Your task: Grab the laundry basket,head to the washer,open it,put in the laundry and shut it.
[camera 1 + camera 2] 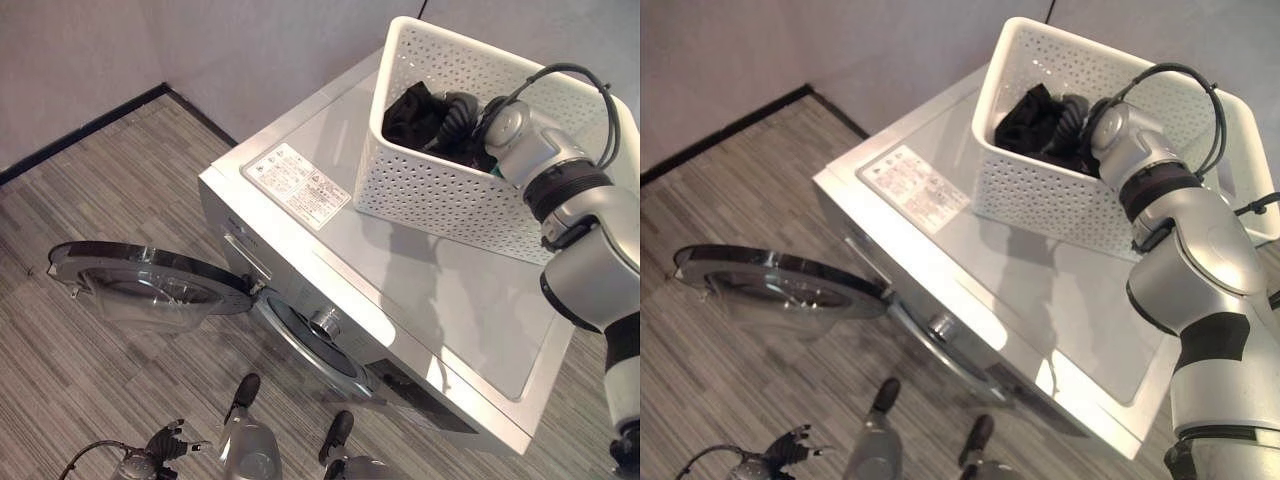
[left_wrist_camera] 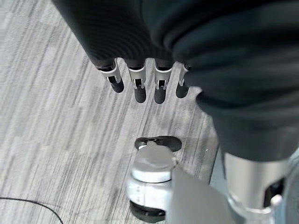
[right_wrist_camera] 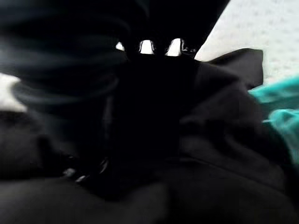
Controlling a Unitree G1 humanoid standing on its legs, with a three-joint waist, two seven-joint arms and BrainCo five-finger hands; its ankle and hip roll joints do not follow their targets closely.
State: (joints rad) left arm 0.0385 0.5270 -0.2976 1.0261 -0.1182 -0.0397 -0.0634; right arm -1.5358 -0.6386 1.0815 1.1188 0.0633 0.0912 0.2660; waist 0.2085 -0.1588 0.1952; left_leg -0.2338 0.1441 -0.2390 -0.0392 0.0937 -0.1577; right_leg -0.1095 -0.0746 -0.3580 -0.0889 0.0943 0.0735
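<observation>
Right hand amid crumpled black laundry in white perforated basket.

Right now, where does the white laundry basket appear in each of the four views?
Left eye view: white laundry basket at upper right, standing on top of the washer.
Right eye view: same basket, upper right, on the washer.
Left wrist view: I cannot find it; there is floor past the left hand.
Right wrist view: its white perforated wall behind black clothing.
Shared landmark: the black clothing in the basket.
</observation>
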